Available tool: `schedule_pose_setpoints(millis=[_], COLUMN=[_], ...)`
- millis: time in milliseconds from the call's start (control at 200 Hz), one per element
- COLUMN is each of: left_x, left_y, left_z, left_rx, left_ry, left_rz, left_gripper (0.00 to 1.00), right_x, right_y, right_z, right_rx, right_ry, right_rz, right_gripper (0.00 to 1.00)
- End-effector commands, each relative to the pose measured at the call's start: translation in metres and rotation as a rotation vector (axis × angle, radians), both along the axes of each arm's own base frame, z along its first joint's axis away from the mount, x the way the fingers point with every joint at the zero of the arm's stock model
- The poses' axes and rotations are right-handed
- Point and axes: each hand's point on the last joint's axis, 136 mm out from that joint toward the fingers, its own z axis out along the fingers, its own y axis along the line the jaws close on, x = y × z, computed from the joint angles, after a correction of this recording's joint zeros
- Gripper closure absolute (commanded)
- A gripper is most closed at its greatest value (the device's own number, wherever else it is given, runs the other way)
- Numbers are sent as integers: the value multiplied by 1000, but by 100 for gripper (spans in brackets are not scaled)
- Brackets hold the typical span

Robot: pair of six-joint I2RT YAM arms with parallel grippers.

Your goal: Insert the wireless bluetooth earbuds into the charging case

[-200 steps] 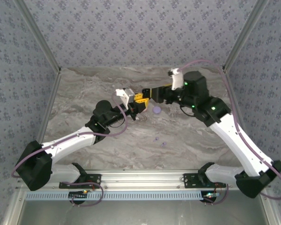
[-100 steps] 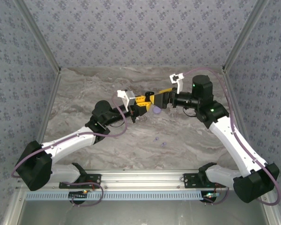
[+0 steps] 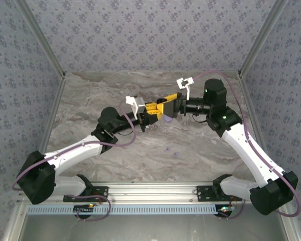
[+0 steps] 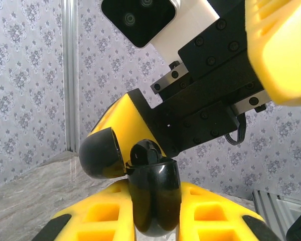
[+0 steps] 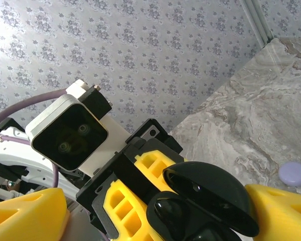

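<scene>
Clamps black charging case (image 4: pixel 153 193), lid open, in L gripper (image 4: pixel 155 213) above table (image 3: pixel 90 100). Spreads R gripper (image 5: pixel 155 221) wide, fingers flanking case. Locates lilac earbuds (image 3: pixel 166 149) on tabletop, well apart from both grippers.

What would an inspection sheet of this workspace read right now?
Surface: grey marbled table.
Job's things: black case, lid open, held off the table in the left pincer; lilac case lying on the table; two lilac buds loose on the table nearer the arm bases.
Clutter: nothing seen.
Pincers: left pincer shut on the black case; right pincer open, straddling that case.
Cables: purple cable along each arm, no snag seen.
Surroundings: patterned walls, metal frame at the near edge.
</scene>
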Motion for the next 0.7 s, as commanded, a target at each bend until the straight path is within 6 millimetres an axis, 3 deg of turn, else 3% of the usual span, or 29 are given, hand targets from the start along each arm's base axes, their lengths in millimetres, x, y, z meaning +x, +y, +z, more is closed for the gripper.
schedule_pose_setpoints(millis=[0,295,530,605,630,695], left_x=[-3,-2,-1,2,3,8], left_y=[0,-1,0,0,0,2], left_z=[24,22,22,19,18,13], left_rx=[-43,-30,-26,-15,-9,11], left_ry=[-46,-44,-44,-33,-28,-8], left_rz=[-8,-2,2,18,25,52], left_gripper=[100,100,100,100,100,100], right_x=[-22,-29,-17,-4,2,19], right_y=[-3,-12,-19,-31,-38,-63], right_z=[24,13,-1,-15,-6,-19], right_rx=[17,-28,-101,-190,-215,-333], right_ry=[-69,-102,-86,-74,-92,-79], right_rz=[53,14,-76,-184,-244,-408], right_gripper=[10,12,11,10,10,10])
